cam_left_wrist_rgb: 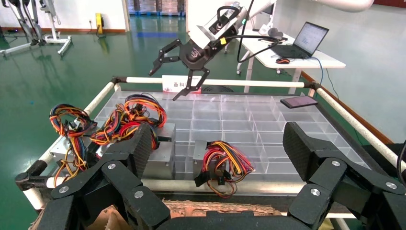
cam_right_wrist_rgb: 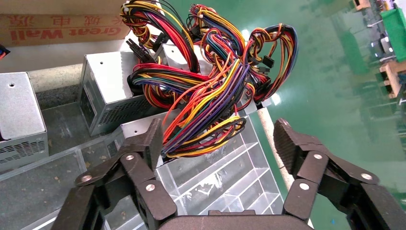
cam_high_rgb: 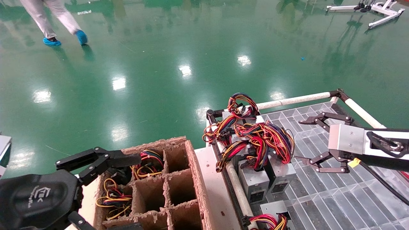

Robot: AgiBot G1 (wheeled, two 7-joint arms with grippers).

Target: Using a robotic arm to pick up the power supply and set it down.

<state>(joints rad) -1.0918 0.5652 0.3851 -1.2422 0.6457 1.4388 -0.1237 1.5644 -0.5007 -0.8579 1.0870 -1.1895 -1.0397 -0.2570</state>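
Several power supplies, grey metal boxes under a tangle of red, yellow and black wires, lie at the left end of a clear gridded tray on a cart. The robotic arm with the silver camera box reaches in from the right. Its right gripper hangs open just right of the pile, holding nothing. In the right wrist view that gripper gapes over the tray, the wire bundle and a grey box just ahead. My left gripper stands open over the cardboard box; its wrist view shows several power supplies ahead.
A cardboard box with dividers at the lower left holds wire bundles in some cells. White rails edge the cart. A person walks on the green floor. A desk with a laptop stands beyond the cart.
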